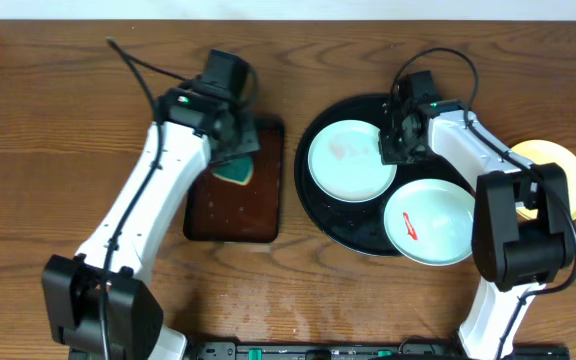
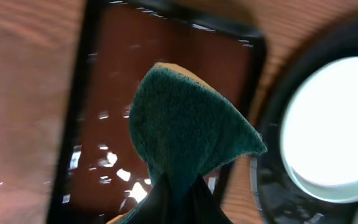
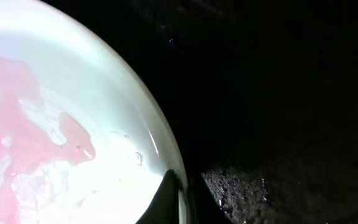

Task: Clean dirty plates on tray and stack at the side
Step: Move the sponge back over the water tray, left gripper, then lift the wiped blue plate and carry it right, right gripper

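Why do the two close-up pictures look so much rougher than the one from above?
Overhead: evenly lit and sharp. Left wrist: the background behind the green sponge looks soft and blurred, the smeared plate burns out to plain white, and glare spots dot the brown tray. Right wrist: that plate glows against the black tray, which sinks into near-total darkness.

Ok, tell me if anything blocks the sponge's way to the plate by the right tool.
Nothing visible does. The sponge, in the left tool, is over the brown tray; only the black tray's rim lies before the plate.
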Robot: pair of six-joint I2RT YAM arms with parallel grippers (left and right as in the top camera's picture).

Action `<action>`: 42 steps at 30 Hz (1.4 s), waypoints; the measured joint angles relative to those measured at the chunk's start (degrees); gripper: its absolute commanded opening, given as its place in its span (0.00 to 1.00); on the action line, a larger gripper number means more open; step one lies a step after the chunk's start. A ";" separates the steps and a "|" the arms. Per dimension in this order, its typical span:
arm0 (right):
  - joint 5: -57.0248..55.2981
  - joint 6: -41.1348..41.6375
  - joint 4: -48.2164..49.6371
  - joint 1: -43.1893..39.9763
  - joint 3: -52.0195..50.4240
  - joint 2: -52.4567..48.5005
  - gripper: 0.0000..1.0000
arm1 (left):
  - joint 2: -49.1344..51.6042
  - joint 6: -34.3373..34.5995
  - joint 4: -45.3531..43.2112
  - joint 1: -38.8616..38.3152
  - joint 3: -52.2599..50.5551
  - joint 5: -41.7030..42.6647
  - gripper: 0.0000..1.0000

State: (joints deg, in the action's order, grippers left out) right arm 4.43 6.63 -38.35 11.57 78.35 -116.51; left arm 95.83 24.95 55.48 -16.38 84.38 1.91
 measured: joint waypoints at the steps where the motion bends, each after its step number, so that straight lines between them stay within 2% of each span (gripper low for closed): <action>1: -0.04 0.00 0.04 0.02 0.00 0.00 0.01 | 0.00 -0.35 0.52 1.07 -0.31 -0.33 0.08; 11: 0.70 0.20 -2.75 -0.02 0.83 0.59 0.01 | 0.17 -1.49 5.40 8.31 -1.44 -0.98 0.08; 34: -6.43 -1.05 -7.80 0.02 0.83 21.62 0.01 | 0.17 -2.58 5.40 8.24 -1.97 -1.01 0.08; 42: -7.93 -0.94 -10.32 0.04 0.83 23.15 0.01 | 0.17 -2.73 5.40 8.24 -1.97 -1.01 0.08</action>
State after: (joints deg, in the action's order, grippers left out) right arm -3.51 5.69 -48.66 11.62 79.18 -93.36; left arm 96.01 22.22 60.88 -8.14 82.41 0.91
